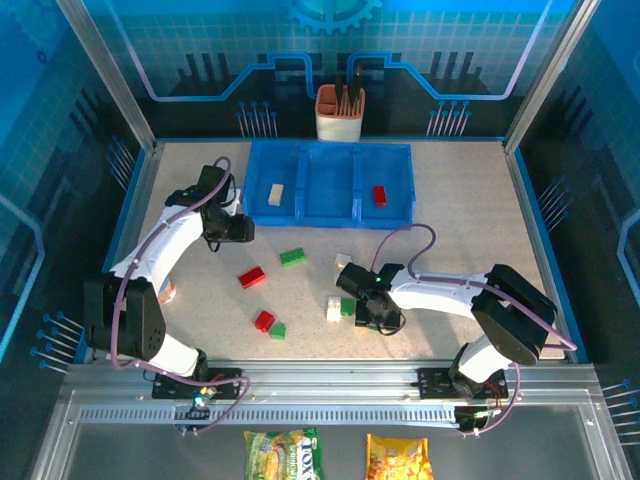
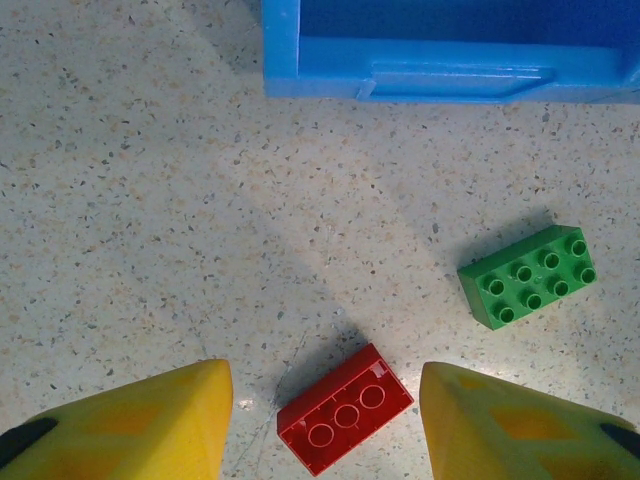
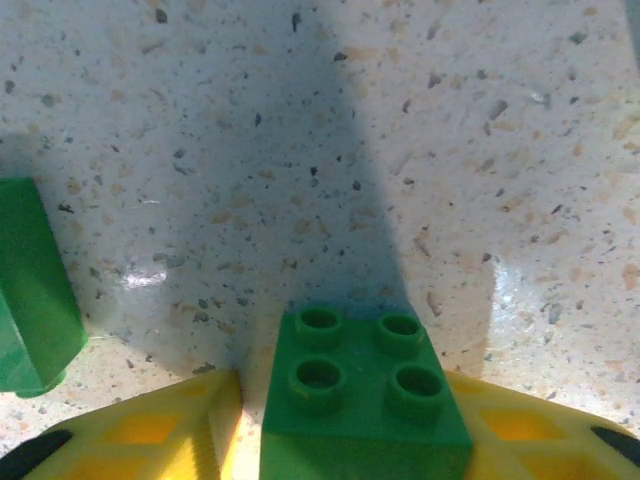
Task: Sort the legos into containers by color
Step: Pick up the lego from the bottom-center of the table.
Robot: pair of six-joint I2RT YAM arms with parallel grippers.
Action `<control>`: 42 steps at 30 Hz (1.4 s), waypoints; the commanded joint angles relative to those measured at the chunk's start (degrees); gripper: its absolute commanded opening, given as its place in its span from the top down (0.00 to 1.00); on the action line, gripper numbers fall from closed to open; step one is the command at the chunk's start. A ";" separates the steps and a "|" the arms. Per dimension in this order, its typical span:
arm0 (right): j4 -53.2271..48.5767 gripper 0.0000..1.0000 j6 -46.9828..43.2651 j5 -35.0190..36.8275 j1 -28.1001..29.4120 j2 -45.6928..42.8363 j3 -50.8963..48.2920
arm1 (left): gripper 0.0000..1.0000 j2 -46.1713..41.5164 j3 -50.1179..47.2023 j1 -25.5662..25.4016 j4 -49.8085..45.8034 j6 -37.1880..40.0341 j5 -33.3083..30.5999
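Observation:
The blue three-compartment tray (image 1: 330,212) holds a cream brick (image 1: 276,193) on the left and a red brick (image 1: 379,196) on the right. My left gripper (image 1: 237,229) (image 2: 322,378) is open, and a red brick (image 2: 345,409) (image 1: 252,277) lies on the table between its yellow fingers (image 2: 150,425). A green brick (image 2: 528,276) (image 1: 292,257) lies to the right of it. My right gripper (image 1: 366,303) (image 3: 340,388) is closing on a small green four-stud brick (image 3: 360,395). Another green brick (image 3: 30,290) lies to its left.
Loose on the table are a white brick (image 1: 343,261), a white brick (image 1: 333,311), and a red (image 1: 264,320) and green (image 1: 277,330) pair. The tray's front wall (image 2: 450,75) is just ahead of the left gripper. An orange-and-white cup (image 1: 340,112) stands behind the tray.

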 commanded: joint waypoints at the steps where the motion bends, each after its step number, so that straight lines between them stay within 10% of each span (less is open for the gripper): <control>1: 0.82 0.51 0.22 -0.75 0.95 1.84 0.30 | 0.47 -0.47 -0.80 0.57 -0.09 0.42 1.37; 23: -2.21 0.63 -0.22 0.47 2.50 1.88 3.48 | 0.47 -1.16 -0.78 0.47 -0.18 -0.25 3.24; 42: -16.03 0.64 -10.08 1.24 -2.00 15.81 33.50 | 0.47 -1.26 -1.32 -2.68 1.65 -2.83 8.81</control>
